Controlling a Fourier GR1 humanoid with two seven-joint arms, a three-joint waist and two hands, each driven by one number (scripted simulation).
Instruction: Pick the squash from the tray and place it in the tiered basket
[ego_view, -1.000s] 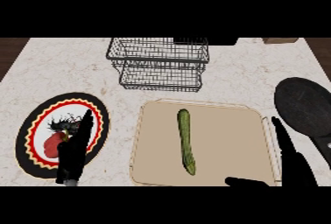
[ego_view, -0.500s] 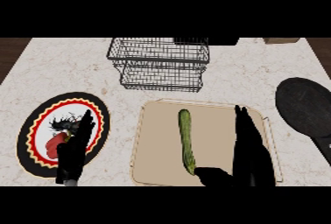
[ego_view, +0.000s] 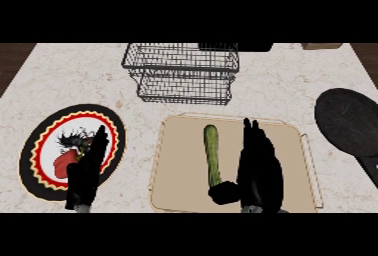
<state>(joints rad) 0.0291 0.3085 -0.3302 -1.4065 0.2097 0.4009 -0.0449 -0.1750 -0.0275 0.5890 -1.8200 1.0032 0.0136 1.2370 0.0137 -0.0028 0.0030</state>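
A long green squash (ego_view: 212, 152) lies lengthwise on the beige tray (ego_view: 176, 165), near its middle. My right hand (ego_view: 257, 165) hovers over the tray just right of the squash, fingers straight and pointing away from me, thumb (ego_view: 224, 192) near the squash's near end. It holds nothing. The dark wire tiered basket (ego_view: 183, 72) stands at the back of the counter, beyond the tray. My left hand (ego_view: 87, 170) rests open over the plate at the left.
A round plate (ego_view: 44, 150) with a red, yellow and black rim lies at the left. A black pan (ego_view: 351, 125) sits at the right edge. The marble counter runs between tray and basket.
My right hand has moved left from the tray's right edge to a spot beside the squash, and forward along it. The left hand and the squash have stayed put.
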